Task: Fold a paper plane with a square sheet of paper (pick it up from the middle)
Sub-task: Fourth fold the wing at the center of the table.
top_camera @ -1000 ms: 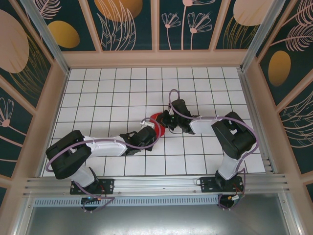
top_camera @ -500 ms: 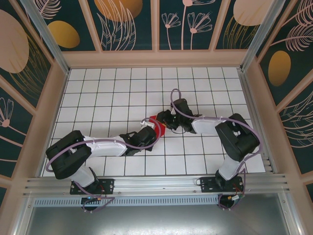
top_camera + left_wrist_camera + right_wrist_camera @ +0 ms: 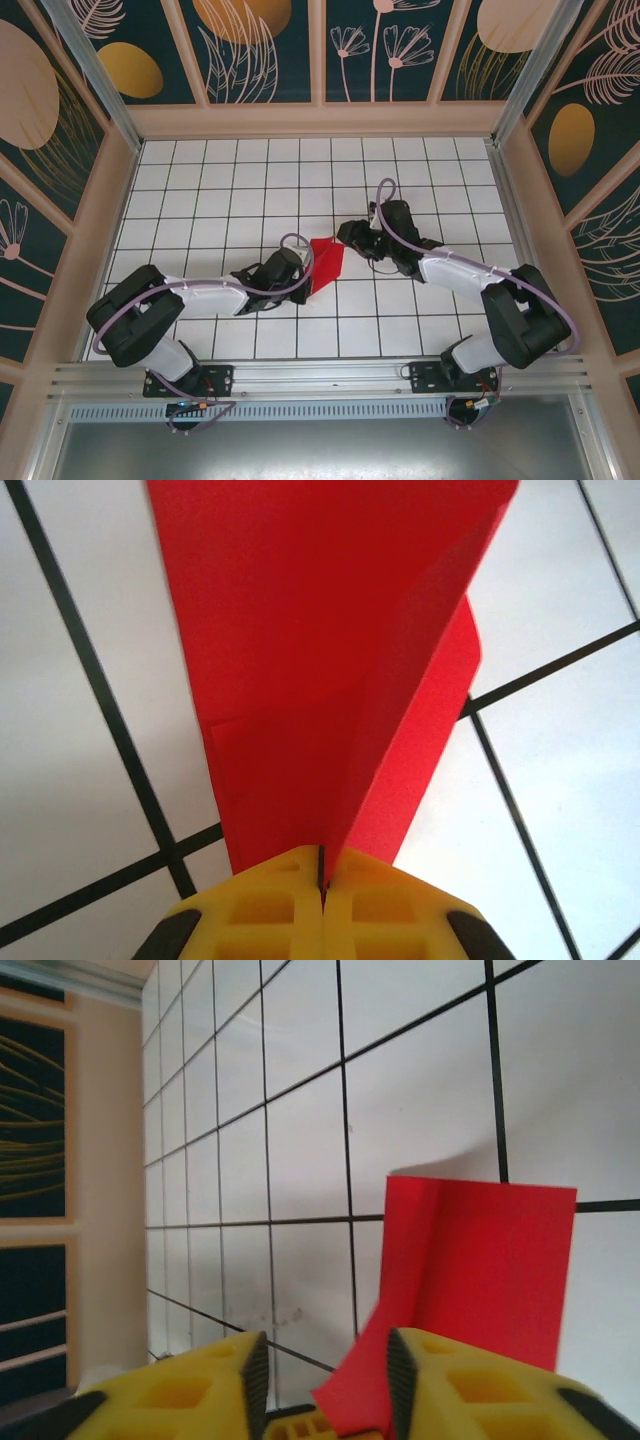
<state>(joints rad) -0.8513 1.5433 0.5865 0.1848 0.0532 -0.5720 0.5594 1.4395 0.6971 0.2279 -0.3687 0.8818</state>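
The square sheet of paper (image 3: 326,262), bright red, is folded along a crease and hangs just above the tiles at the middle of the table. My left gripper (image 3: 305,270) is shut on its near-left edge. In the left wrist view the yellow fingers (image 3: 260,910) pinch the crease, and the two flaps of the paper (image 3: 320,660) spread away from them in a V. My right gripper (image 3: 347,236) stands open just right of the sheet. No paper lies between its fingers (image 3: 470,1390), and the jaws stand apart.
White grid tiles cover the table (image 3: 230,190). Low beige walls (image 3: 320,120) ring it on three sides. A metal rail (image 3: 320,375) runs along the near edge by the arm bases.
The right gripper opened, let go of the paper and drew back to the right. The left gripper closed on the sheet, and the sheet now shows more fully.
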